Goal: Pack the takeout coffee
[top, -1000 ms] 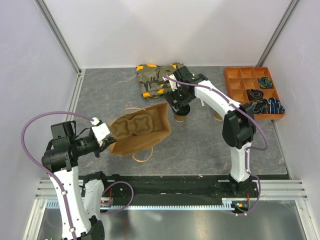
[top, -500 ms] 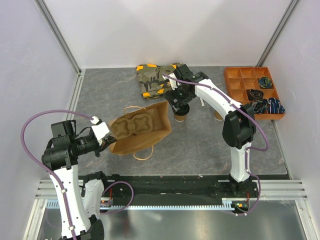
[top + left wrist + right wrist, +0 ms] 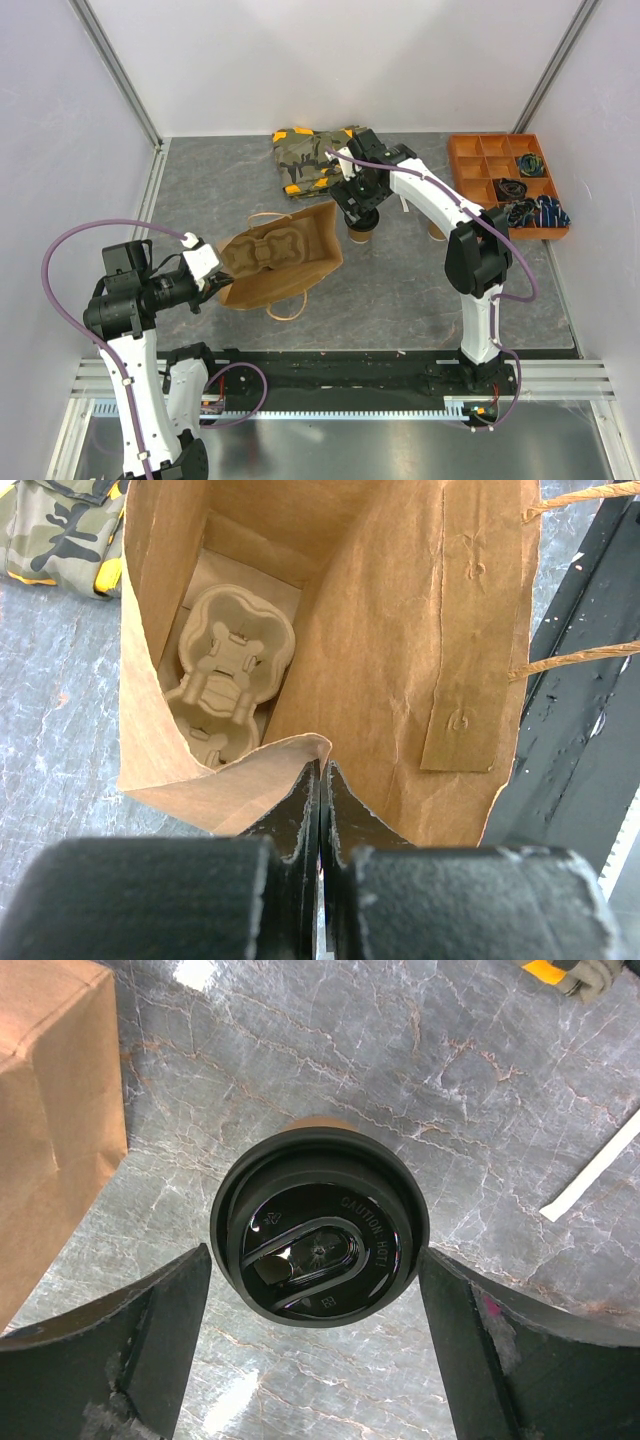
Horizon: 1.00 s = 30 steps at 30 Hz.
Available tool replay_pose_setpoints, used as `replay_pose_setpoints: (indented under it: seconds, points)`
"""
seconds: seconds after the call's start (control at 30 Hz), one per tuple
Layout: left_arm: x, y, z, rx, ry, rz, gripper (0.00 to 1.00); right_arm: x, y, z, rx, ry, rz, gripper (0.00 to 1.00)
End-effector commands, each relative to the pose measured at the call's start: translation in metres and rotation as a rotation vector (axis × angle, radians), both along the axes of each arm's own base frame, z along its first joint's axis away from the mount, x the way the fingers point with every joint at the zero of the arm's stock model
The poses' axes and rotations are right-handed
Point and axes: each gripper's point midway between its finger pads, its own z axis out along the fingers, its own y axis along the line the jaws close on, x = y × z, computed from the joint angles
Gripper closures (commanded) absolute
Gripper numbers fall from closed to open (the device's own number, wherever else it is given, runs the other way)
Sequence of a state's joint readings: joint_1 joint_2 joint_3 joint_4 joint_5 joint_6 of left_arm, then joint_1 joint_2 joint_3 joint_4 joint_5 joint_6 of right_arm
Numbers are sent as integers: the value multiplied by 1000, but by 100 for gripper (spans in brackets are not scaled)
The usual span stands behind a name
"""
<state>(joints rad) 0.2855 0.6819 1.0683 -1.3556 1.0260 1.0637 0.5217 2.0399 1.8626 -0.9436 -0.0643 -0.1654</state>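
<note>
From above, the brown paper bag point(image 3: 290, 268) stands upright on the grey bench point(image 3: 420, 290), with a pulp cup carrier point(image 3: 262, 248) inside it. The left claw point(image 3: 215, 277) is pinched tight on the edge of the bag's mouth. The right claw point(image 3: 361, 212) hangs over the takeout coffee point(image 3: 361, 234), which stands upright on the bench just beside the bag's far end (so it is outside the bag). A camouflage cloth point(image 3: 312, 155) lies at the back, and an orange sorting tray point(image 3: 461, 165) sits far to the right. The left wrist camera looks into the bag point(image 3: 400, 630). The left claw point(image 3: 320, 780) is clamped on the paper rim, and the carrier point(image 3: 230, 670) rests deep at the bottom. The right wrist camera looks down on the coffee's black lid point(image 3: 320, 1225). The right claw's fingers point(image 3: 150, 1330) stand wide apart on either side of it and do not touch it.
</note>
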Motion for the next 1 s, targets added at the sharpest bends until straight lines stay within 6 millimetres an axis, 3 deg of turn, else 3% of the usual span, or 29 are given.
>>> replay_pose_setpoints:
  seconds: [0.0, 0.67, 0.97]
  points:
    - [1, -2, 4, -20, 5, 1, 98, 0, 0, 4, 4, -10, 6, 9]
    - [2, -1, 4, -18, 2, 5, 98, -7, -3, -6, -8, 21, 15, 12]
    - [2, -1, 3, -20, 7, 10, 98, -4, -2, -2, -2, 9, 15, 23]
